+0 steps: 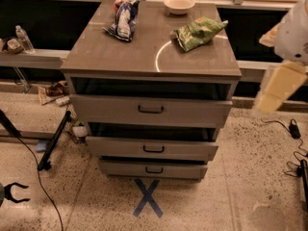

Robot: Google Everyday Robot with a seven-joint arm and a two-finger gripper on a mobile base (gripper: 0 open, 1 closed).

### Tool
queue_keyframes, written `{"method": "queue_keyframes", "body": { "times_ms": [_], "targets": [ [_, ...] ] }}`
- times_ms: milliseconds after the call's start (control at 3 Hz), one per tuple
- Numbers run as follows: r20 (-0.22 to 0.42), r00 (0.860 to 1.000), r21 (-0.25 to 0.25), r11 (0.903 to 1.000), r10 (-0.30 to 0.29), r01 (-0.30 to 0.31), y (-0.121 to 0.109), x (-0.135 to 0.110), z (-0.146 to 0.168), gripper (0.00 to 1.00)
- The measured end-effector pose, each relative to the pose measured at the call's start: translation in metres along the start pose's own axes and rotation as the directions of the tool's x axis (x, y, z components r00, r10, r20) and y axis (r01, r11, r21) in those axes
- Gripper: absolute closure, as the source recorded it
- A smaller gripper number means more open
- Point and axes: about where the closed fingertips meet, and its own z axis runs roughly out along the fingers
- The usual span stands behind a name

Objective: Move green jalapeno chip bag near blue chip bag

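Observation:
The green jalapeno chip bag [197, 32] lies on the right half of the cabinet top [144, 57], just in front of a bowl. The blue chip bag [123, 20], dark blue with a white middle, lies at the back left of the top, roughly a bag's length from the green one. My arm comes in from the right edge as a white and cream shape. My gripper [269, 100] hangs beside the cabinet's right side, above the level of the top and away from both bags.
A cream bowl [179, 5] stands at the back of the top. An orange thing [119, 4] lies behind the blue bag. The cabinet's three drawers [151, 109] stand pulled out, in steps. A blue X [147, 203] marks the floor. Cables and a stand lie to the left.

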Motion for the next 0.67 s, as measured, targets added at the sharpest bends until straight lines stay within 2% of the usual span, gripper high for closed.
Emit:
{"method": "queue_keyframes", "body": {
  "times_ms": [333,667],
  "targets": [
    [0.097,0.992,0.025,0.9967,0.074,-0.077,-0.049,-0.014,0.035,0.0],
    [0.269,0.941,0.074,0.9694,0.207,-0.234,-0.117,-0.024,0.061,0.0]
  ]
}}
